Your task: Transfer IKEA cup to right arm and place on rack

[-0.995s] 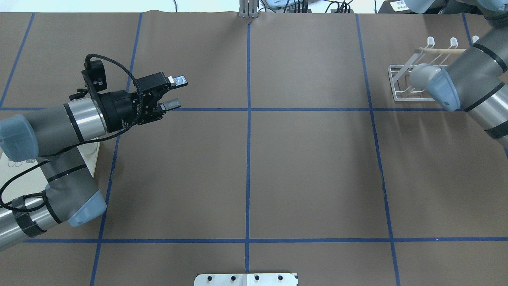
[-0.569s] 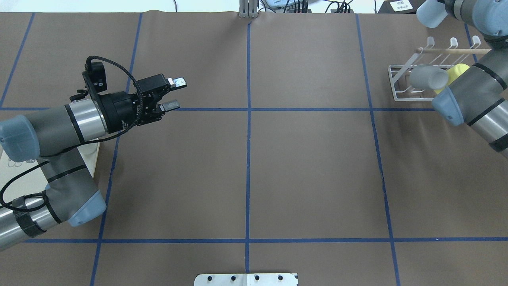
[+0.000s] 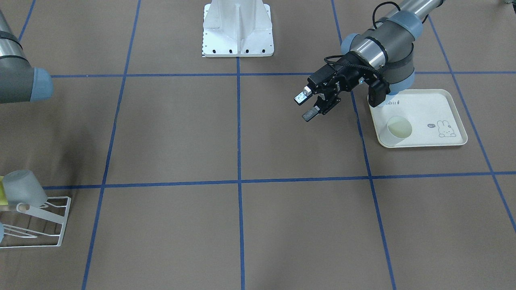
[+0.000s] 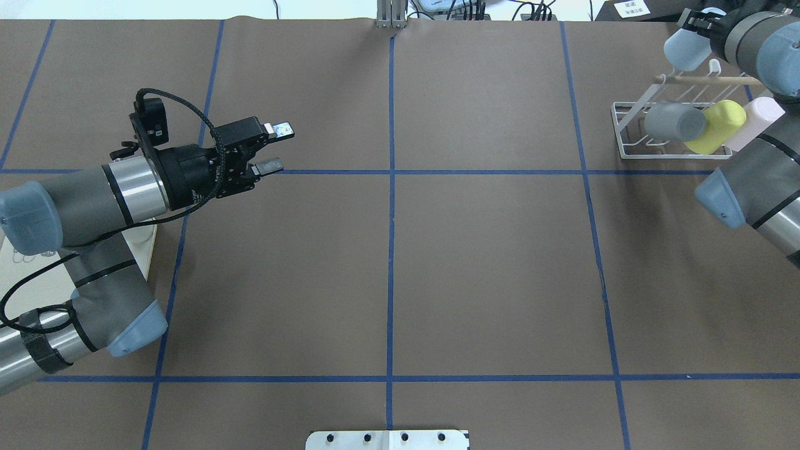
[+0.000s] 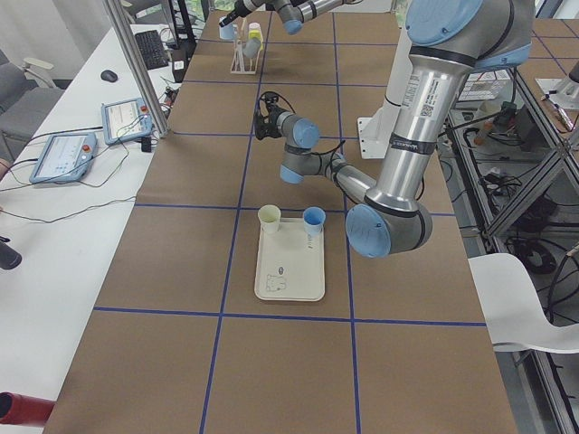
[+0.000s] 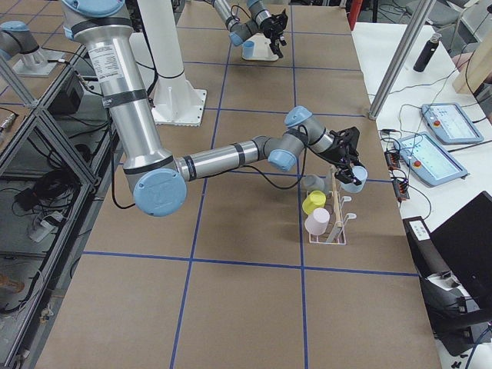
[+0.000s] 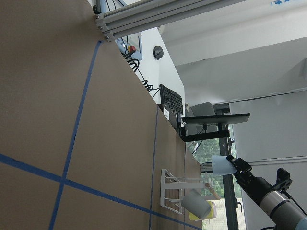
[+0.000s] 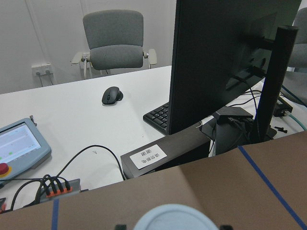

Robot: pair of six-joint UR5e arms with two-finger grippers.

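Note:
The IKEA cup [image 4: 684,53], pale blue, hangs above the far end of the rack [image 4: 625,128], and my right gripper [image 4: 699,30] is shut on it. The right side view shows that cup [image 6: 354,183] just over the rack's wooden rod, and its round base [image 8: 175,218] fills the bottom of the right wrist view. On the rack's prongs sit a grey cup [image 4: 672,122], a yellow cup [image 4: 715,128] and a pink cup [image 4: 759,117]. Far off on the left side, my left gripper [image 4: 278,149] hovers open and empty above the table.
A cream rabbit-print tray [image 3: 423,117] lies under the left arm with a cream cup [image 3: 399,127] on it; the left side view also shows a blue cup [image 5: 313,219] there. Beyond the rack stand a monitor [image 8: 230,62] and cables.
The right arm has swung back from in front of the rack, which uncovered the yellow and pink cups, and the pale blue cup now shows above the rod. The left arm has barely moved.

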